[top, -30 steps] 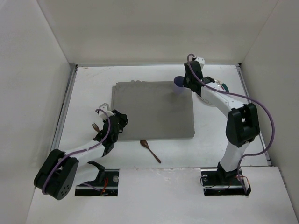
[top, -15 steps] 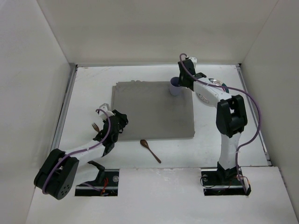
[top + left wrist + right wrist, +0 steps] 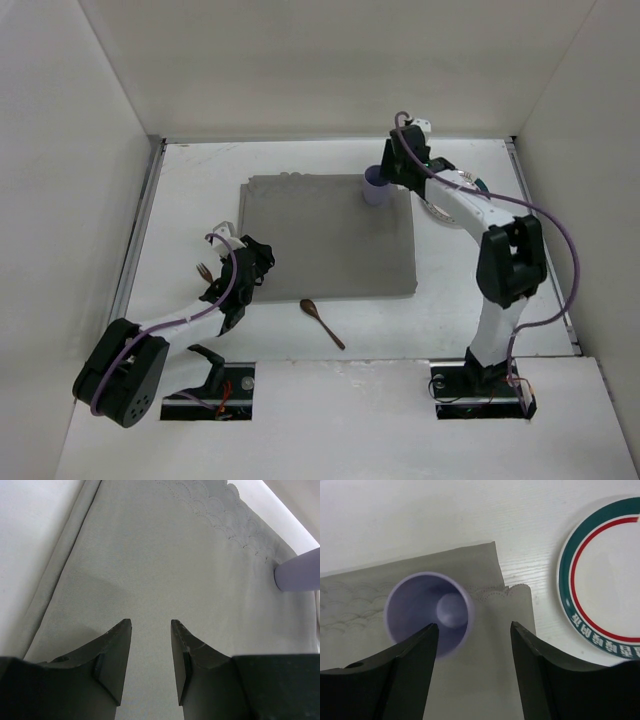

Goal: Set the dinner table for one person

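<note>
A lilac cup [image 3: 375,187] [image 3: 427,612] stands upright on the far right corner of the grey placemat [image 3: 330,240] [image 3: 490,680], which lies on the white dinner table [image 3: 200,190]. My right gripper [image 3: 388,176] [image 3: 474,626] hovers over that corner, open and holding nothing. Its left finger overlaps the cup's near rim in the right wrist view. My left gripper [image 3: 262,258] [image 3: 151,625] is open and empty over the placemat's left part [image 3: 165,565]. The cup [image 3: 300,572] shows at the right edge of the left wrist view.
A white plate [image 3: 605,580] with a green and red rim lies right of the placemat, partly under my right arm [image 3: 476,183]. A wooden fork [image 3: 203,270] lies left of my left arm. A wooden spoon [image 3: 322,322] lies in front of the placemat. White walls enclose the table.
My right gripper held the cup at the placemat's corner, then opened and let it go. The left arm has not moved.
</note>
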Controlling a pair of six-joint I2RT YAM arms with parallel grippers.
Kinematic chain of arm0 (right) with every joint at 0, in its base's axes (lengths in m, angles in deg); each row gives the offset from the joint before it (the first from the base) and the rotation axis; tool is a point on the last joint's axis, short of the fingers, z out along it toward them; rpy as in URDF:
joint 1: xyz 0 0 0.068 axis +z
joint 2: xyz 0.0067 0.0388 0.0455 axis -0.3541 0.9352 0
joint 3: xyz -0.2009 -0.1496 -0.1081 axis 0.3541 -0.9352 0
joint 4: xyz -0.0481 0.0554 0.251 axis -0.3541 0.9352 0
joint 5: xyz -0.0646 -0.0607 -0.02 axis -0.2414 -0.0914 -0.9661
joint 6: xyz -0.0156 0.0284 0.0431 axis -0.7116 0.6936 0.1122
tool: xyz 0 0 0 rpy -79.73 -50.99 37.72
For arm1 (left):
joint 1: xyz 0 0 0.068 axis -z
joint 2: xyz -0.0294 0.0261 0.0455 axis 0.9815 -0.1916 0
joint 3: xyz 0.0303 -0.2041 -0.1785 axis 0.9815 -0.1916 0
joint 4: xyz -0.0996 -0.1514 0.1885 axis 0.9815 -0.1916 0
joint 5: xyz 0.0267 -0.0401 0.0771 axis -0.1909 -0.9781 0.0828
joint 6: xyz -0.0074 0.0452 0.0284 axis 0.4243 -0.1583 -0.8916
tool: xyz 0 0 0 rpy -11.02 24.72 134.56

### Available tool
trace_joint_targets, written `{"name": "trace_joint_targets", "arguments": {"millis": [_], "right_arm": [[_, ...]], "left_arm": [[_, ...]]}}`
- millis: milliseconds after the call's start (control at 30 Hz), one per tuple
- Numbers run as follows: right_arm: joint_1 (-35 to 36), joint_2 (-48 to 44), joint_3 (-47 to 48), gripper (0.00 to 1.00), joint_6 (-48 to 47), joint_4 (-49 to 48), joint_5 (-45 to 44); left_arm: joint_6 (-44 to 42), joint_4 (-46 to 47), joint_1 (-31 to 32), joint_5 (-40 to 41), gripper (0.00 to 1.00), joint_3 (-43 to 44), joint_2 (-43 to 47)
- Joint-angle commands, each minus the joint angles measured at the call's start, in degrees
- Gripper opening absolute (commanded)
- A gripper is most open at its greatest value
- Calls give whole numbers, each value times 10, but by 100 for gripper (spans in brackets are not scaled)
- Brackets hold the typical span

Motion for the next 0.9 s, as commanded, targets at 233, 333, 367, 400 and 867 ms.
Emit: {"name": "trace_joint_targets", "arguments": {"millis": [233,333,367,400,867], "right_arm": [[-89,-258,-266,49,134,-193,34],[-166,-273,-368,31,221,-255,49],[-189,-271,-396,30,245,-277,55],[-211,-268,-422,31,268,-296,63],[-319,-182,-501,44,347,-409,126]], "left_arm": [[0,20,6,0,35,-2,2],[1,20,7,0,36,-3,7],[1,20,7,1,36,-3,7],[1,21,7,-1,36,-3,3],[5,28,10,-12,36,-1,-8]]}}
